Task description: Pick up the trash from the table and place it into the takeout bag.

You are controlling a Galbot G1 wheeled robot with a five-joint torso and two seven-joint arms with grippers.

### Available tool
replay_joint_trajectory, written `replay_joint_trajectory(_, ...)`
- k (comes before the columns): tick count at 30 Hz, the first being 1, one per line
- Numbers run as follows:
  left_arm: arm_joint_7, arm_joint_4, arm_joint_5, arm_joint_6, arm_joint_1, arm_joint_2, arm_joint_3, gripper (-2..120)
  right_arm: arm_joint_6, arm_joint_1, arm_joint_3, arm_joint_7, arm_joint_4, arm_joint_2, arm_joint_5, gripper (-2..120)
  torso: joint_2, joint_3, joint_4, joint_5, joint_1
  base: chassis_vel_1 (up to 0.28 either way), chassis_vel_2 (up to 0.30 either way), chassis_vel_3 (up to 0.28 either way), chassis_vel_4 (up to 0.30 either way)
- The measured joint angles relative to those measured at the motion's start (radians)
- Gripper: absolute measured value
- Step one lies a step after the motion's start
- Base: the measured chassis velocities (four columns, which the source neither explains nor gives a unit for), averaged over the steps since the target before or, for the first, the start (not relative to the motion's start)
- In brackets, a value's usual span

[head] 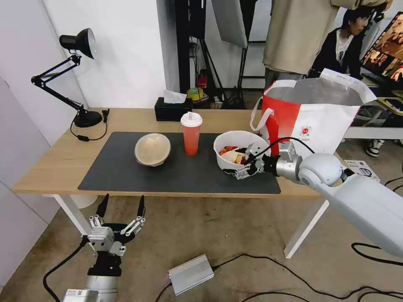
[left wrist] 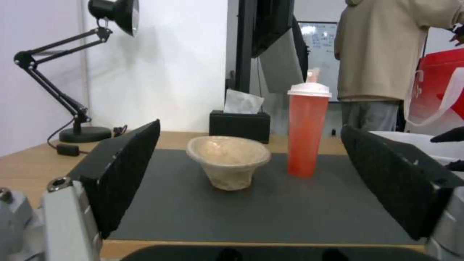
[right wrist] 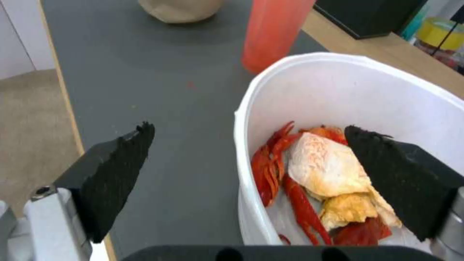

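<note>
Right end effector, released, straddles one white bowl's rim; left end effector released.

Setting: studio or lab workspace. Evidence: light stands, floor cables, whiteboard, bare concrete floor. Desk lamp on bench.

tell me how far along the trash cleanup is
Nothing is bagged yet: the wide white round bowl of red scraps, tall red lidded cup and beige domed bowl all sit on the dark mat. In hand: the right gripper is open, straddling the white bowl's rim. The left gripper hangs open in front of the table. All three await the white-and-red takeout bag.
</note>
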Motion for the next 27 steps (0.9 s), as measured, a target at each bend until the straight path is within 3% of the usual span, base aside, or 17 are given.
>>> replay_joint_trajectory(23, 0.0, 0.016, -0.001, -0.001, -0.008, -0.001, 0.002, 100, 0.007, -0.014, 0.001, -0.005, -0.052, 0.028, -0.03, 100, 0.0, 0.0, 0.0, 0.0, 0.0, 0.0, 0.0, 0.0, 0.0)
replay_joint_trajectory(25, 0.0, 0.017, 0.0, -0.001, -0.008, -0.002, 0.002, 100, 0.007, -0.013, 0.001, -0.01, -0.058, 0.03, -0.034, 99, 0.0, 0.0, 0.0, 0.0001, 0.0, 0.0, 0.0, 0.0, 0.0)
replay_joint_trajectory(27, 0.0, 0.018, 0.0, -0.001, -0.008, -0.002, 0.002, 100, 0.009, -0.012, 0.0, -0.017, -0.066, 0.034, -0.039, 90, 0.0, 0.0, 0.0, 0.0, 0.0, 0.0, 0.0, 0.0, 0.0)
